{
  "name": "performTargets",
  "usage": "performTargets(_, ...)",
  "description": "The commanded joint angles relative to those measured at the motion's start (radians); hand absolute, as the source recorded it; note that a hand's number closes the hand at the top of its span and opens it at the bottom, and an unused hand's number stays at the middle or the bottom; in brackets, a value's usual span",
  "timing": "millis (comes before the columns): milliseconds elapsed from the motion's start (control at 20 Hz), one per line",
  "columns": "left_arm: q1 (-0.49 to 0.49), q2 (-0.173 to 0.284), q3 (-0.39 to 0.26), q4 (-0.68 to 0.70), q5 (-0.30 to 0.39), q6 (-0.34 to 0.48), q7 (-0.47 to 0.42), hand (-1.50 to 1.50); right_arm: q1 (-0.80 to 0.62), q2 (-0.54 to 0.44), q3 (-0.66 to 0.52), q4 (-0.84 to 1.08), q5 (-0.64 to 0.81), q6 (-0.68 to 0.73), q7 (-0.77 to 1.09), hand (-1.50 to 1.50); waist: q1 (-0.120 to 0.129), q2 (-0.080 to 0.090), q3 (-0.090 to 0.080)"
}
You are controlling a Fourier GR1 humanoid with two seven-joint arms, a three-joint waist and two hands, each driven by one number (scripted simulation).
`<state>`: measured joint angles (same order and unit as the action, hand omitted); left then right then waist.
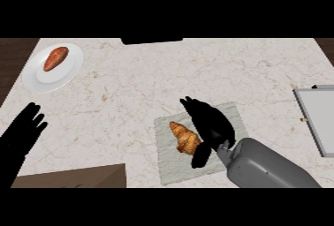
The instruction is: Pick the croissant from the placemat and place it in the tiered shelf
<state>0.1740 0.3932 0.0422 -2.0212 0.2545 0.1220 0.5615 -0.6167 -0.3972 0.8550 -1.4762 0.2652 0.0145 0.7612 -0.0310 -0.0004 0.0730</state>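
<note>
A: Where is the croissant (185,137)?

B: It lies on the grey placemat (195,170), just below the middle of the frame, long axis running up and down. Nothing has lifted it.

A: And the right hand (210,123)?

B: It sits just right of the pastry, over the mat, fingers stretched toward the upper left and the thumb pointing down by the croissant's lower end. The hand is spread, not pinching anything; I judge it is set to close on the pastry from the side.

A: The left hand (23,132)?

B: Resting at the left edge, fingers up and relaxed, holding nothing.

A: The shelf?

B: A white framed tray (321,123) at the right edge may be one tier of it; I can't tell.

A: What else?

B: A white plate (39,79) in the upper left carries a sweet potato (55,58). A brown box (78,176) sits lower left. The counter (143,84) is pale marble, with dark wood past its corners.
</note>
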Motion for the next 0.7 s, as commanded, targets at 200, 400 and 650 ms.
performTargets(200,-0.002,-0.069,-0.053,0.166,0.018,0.002,-0.010,0.00,0.027,0.066,0.023,0.056,0.058,-0.075,-0.033,-1.50,-0.001,0.022,-0.075)
performTargets(400,0.005,-0.071,-0.060,0.171,0.005,0.003,-0.022,0.00,0.002,0.078,0.004,0.101,0.053,-0.069,-0.063,-1.50,0.012,0.025,-0.076)
performTargets(650,0.010,-0.043,-0.054,0.161,0.005,-0.015,-0.025,0.00,0.018,0.095,0.117,0.155,0.066,0.029,-0.116,1.50,0.039,0.032,-0.078)
